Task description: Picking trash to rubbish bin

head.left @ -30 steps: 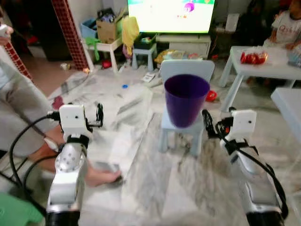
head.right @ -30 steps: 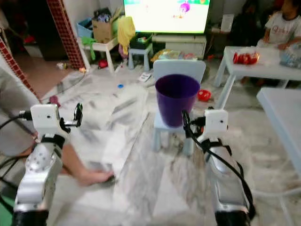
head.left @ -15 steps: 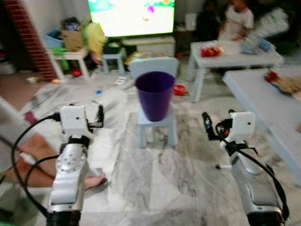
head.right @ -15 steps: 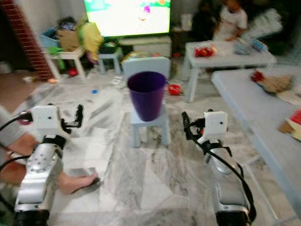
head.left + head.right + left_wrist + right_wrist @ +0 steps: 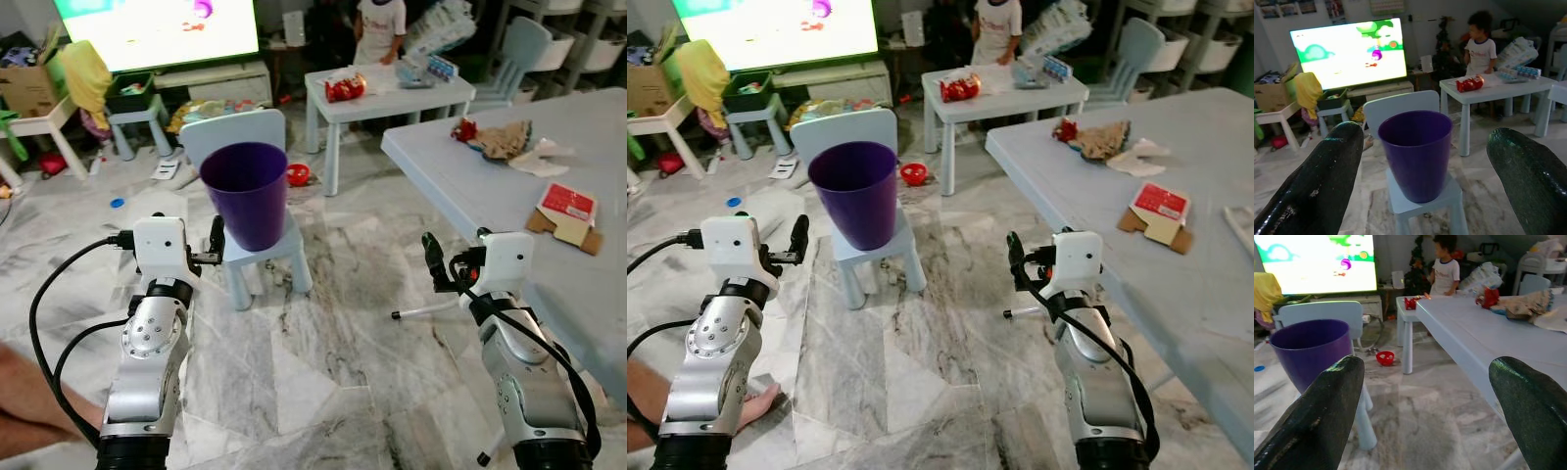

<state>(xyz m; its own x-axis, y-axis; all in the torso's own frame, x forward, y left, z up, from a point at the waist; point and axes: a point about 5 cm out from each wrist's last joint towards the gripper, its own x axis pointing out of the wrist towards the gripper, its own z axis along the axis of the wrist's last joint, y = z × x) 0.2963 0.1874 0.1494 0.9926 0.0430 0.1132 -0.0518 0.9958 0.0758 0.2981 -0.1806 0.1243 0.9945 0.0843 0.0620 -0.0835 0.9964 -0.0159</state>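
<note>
- A purple plastic bin (image 5: 245, 193), shaped like a wide cup and open at the top, stands upright on the seat of a small pale blue plastic chair (image 5: 263, 257) on a grey-veined marble floor (image 5: 333, 343).
- The left gripper (image 5: 214, 238) hovers well short of the purple bin, on the side nearer the robot, level with the bin's lower half; its two black fingers (image 5: 1317, 181) are spread wide apart and hold nothing.
- The right gripper (image 5: 429, 259) hovers well to the right of the bin, above the floor; its black fingers (image 5: 1322, 406) are likewise spread apart and empty.
- To the right of the bin runs a large pale blue table (image 5: 470, 186), its near edge close to the right gripper.
- Trash lies on this table, well apart from the bin: a flattened red and brown cardboard box (image 5: 565, 211) towards the right edge, and farther back a heap of crumpled brown and white paper (image 5: 509, 142) with a small red scrap (image 5: 462, 128) touching it.
- Behind the bin and to its right stands a small white table (image 5: 387, 93) bearing a red snack bag (image 5: 343, 88); a person in a white shirt (image 5: 377, 24) stands behind it.
- Behind the bin and to its left, a bright television screen (image 5: 157, 29) glows above a low stand.
- A small red bowl (image 5: 298, 174) lies on the floor just behind the chair.
</note>
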